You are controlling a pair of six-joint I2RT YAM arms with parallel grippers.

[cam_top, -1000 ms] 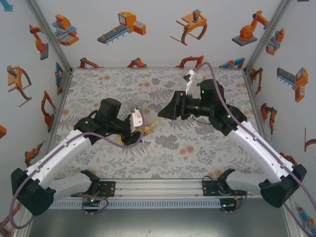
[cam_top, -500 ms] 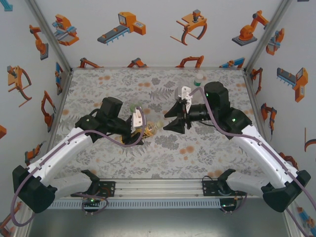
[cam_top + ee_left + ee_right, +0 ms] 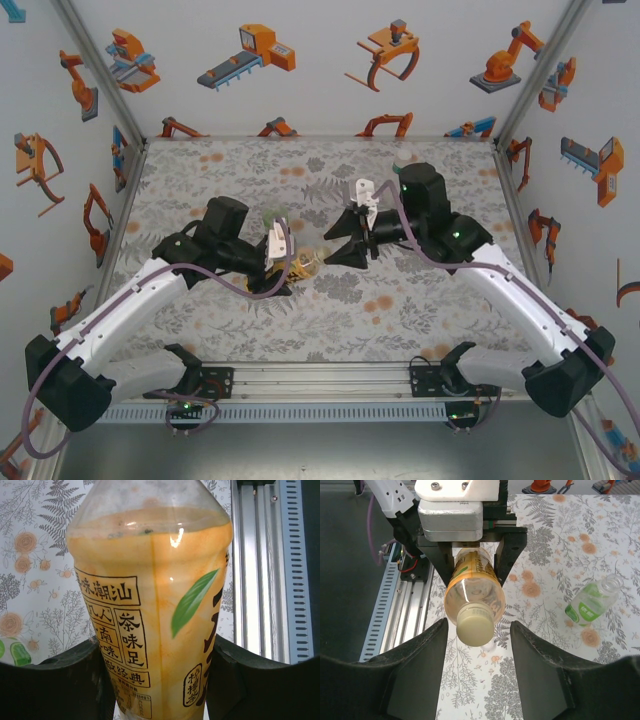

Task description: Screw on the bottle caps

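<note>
1. The left gripper (image 3: 156, 672) is clamped on the yellow bottle (image 3: 150, 600), with one black finger (image 3: 60, 680) pressed against each side of its lower body.
2. The bottle carries a yellow label with black characters and a green leaf. Its clear shoulder sits above the label in the left wrist view.
3. From the top view, the bottle lies roughly level in that grip. Its neck points across the middle of the floral table (image 3: 400, 310) toward the right gripper (image 3: 337, 246).
4. A pale round bottle cap (image 3: 475, 626) sits on the mouth of the yellow bottle. I cannot tell how far it is screwed down.
5. The right gripper stands open, with one dark finger on each side of the cap. A strip of tablecloth shows between each finger and the cap, so neither finger touches it.
6. A clear bottle with a white-green label (image 3: 590, 605) stands upright on the table, on the far side of the left gripper. It is well apart from the cap, and its neck is open with no cap on it.
7. In the left wrist view, the aluminium rail (image 3: 260, 565) at the near table edge runs just beside the yellow bottle.
</note>
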